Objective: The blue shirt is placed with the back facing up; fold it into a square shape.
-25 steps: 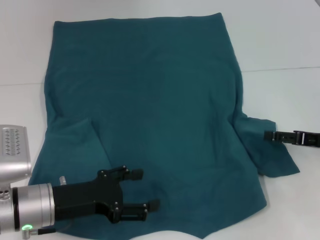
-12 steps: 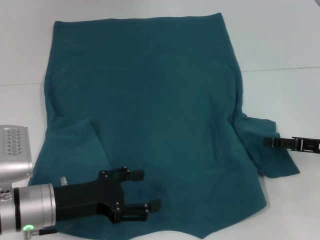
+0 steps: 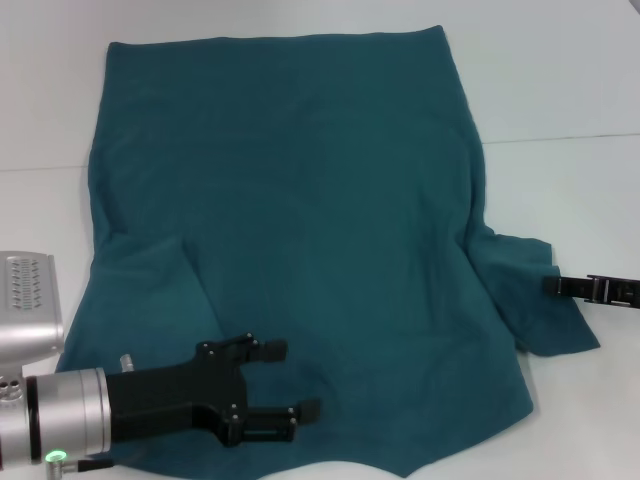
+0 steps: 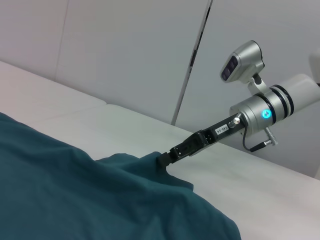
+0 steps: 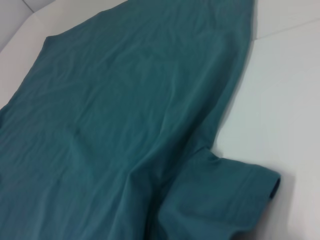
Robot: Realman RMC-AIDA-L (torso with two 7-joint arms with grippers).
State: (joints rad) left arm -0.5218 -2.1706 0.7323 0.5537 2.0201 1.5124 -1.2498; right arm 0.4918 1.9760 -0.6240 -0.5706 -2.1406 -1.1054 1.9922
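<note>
Nearest the robot, by the bench's near left corner, the left end effector (image 3: 292, 379) hovers over the lower part of the shirt (image 3: 290, 220), its two black fingers spread apart with nothing between them. The shirt lies spread flat across the middle of the white bench (image 3: 570, 90), reaching from the near edge toward the far side. Its left sleeve is folded in on the body, while the right sleeve (image 3: 530, 295) sticks out toward the right edge. There the right end effector (image 3: 552, 285) sits at the sleeve's outer hem, tip touching the cloth; I cannot tell whether it grips anything.
</note>
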